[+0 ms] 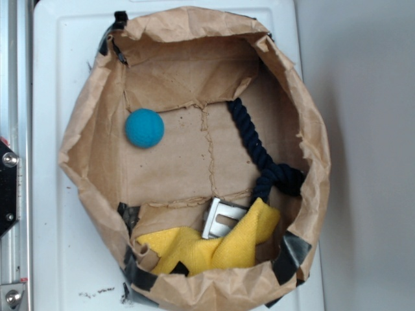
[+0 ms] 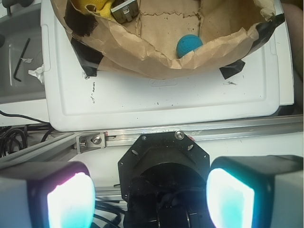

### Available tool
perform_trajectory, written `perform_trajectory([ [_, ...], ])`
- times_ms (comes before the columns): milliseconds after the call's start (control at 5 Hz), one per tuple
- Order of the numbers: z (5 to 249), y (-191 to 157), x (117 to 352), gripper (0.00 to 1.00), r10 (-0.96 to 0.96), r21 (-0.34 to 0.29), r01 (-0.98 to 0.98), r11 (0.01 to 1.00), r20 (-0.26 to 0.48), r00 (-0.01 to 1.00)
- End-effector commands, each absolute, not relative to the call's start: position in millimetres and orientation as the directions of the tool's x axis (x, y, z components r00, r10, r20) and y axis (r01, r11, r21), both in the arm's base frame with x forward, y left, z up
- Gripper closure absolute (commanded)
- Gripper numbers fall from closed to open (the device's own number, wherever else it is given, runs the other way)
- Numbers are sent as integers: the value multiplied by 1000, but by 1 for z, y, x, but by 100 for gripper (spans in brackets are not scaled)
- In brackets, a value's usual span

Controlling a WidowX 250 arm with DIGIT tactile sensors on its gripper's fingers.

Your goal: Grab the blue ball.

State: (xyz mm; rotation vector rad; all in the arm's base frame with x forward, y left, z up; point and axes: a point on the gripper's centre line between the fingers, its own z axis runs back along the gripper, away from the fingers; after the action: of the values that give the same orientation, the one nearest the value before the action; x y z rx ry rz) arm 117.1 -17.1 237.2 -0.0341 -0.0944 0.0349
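The blue ball (image 1: 144, 128) is a small teal, fuzzy sphere lying on the floor of a rolled-down brown paper bag (image 1: 91, 129), at its upper left. In the wrist view the blue ball (image 2: 189, 44) shows just behind the bag's near rim (image 2: 142, 52). My gripper (image 2: 149, 199) hangs well outside the bag, over the robot's black base, far short of the ball. Its two glowing pads (image 2: 71, 202) stand wide apart with nothing between them. The gripper does not show in the exterior view.
Inside the bag lie a dark navy rope (image 1: 259, 152), a yellow cloth (image 1: 207, 246) and a metal clip (image 1: 219, 217). The bag rests on a white board (image 2: 166, 99). An aluminium rail (image 2: 199, 130) runs between the board and the black robot base (image 2: 164, 166).
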Motion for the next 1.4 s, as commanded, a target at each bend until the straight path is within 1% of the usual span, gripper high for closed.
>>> perform_trajectory([
  [0, 237, -17, 117, 0, 36, -36, -33, 999, 94, 995],
  [200, 228, -23, 143, 0, 83, -34, -81, 996, 77, 994],
  [400, 226, -23, 154, 0, 116, -64, -114, 991, 34, 993],
  [600, 226, -10, 137, 0, 18, -40, -16, 999, 47, 999],
  [800, 226, 8, 157, 0, -132, -139, 145, 980, 101, 986],
  [1000, 222, 24, 182, 0, -260, -109, 271, 956, 104, 960],
  [1200, 214, 39, 208, 0, -330, -104, 338, 935, 92, 940],
])
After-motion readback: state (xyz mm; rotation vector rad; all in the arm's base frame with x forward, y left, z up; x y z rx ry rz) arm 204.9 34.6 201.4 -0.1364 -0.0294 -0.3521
